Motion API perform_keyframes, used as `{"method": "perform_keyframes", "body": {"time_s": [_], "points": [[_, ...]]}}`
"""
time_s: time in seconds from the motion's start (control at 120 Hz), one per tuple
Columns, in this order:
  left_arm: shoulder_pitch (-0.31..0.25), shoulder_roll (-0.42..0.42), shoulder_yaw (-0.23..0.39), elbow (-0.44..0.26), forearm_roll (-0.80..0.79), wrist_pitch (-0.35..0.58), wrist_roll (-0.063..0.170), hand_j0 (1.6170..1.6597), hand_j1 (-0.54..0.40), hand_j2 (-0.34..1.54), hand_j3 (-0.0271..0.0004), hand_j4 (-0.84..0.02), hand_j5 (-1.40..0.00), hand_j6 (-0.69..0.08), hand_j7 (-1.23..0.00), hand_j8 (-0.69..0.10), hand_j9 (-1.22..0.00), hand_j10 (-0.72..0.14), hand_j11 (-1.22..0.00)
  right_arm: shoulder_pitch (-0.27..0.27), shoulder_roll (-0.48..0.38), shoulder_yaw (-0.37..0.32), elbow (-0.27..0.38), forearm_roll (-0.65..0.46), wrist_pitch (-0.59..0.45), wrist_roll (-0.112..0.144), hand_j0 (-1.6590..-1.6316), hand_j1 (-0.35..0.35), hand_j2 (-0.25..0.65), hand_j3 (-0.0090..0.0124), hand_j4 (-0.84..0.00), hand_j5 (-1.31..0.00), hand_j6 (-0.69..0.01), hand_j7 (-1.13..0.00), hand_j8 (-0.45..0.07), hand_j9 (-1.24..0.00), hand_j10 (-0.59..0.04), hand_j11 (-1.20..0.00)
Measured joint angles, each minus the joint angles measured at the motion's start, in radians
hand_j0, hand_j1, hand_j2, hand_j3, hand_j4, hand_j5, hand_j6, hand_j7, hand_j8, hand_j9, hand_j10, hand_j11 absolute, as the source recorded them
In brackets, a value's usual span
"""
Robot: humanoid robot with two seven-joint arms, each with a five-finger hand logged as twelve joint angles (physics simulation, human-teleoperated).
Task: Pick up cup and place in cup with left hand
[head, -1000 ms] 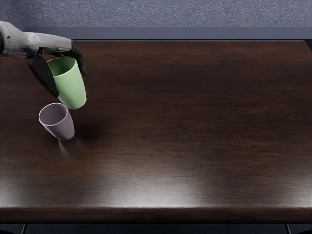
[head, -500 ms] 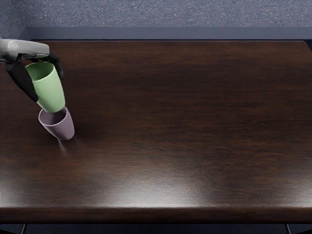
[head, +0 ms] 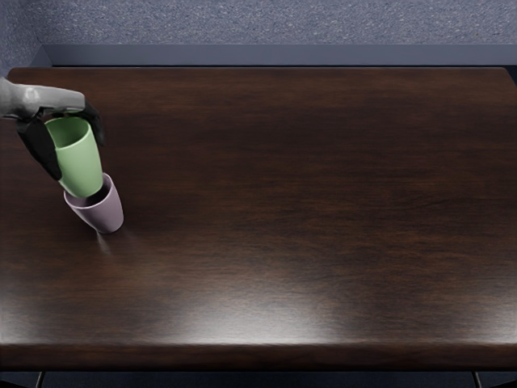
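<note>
Placement is in hand at the counter's (head: 323, 202) nine o'clock, the left hand's (head: 63, 102) fingers (head: 39, 148) gripping the green cup (head: 79, 166) over the mauve cup (head: 105, 212), and wants careful lowering before release

Left arm (head: 11, 98), one, grey: enters at the picture's left edge, in the upper part. Left hand (head: 61, 100), one, grey-backed: extends from the arm, back uppermost. Fingers (head: 39, 149), black: directed downward, set on two opposing sides, closed in a grasp.
</note>
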Motion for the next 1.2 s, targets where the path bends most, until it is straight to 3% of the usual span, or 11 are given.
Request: {"method": "perform_keyframes", "body": {"time_s": [0.292,1.2], "points": [[0.005,-0.002,-0.001,-0.002,0.025,-0.001,0.000,1.6497,-0.154,0.12,0.0000,-0.489,-0.69,-0.279,-0.69,-0.216,-0.70,-0.336,-0.70,0.004,0.000,0.000,-0.003,0.000,0.000,0.001,-1.6581,-0.320,-0.005,0.0000,-0.024,-0.03,-0.024,-0.03,-0.024,-0.03,-0.024,-0.03],[0.026,-0.035,0.004,0.004,0.063,0.002,0.000,1.6536,-0.085,0.05,0.0000,-0.500,-0.64,-0.349,-0.65,-0.284,-0.65,-0.397,-0.66,0.004,0.000,-0.001,-0.003,0.000,0.000,0.001,-1.6581,-0.320,-0.005,0.0000,-0.024,-0.03,-0.024,-0.03,-0.024,-0.03,-0.024,-0.03]]}}
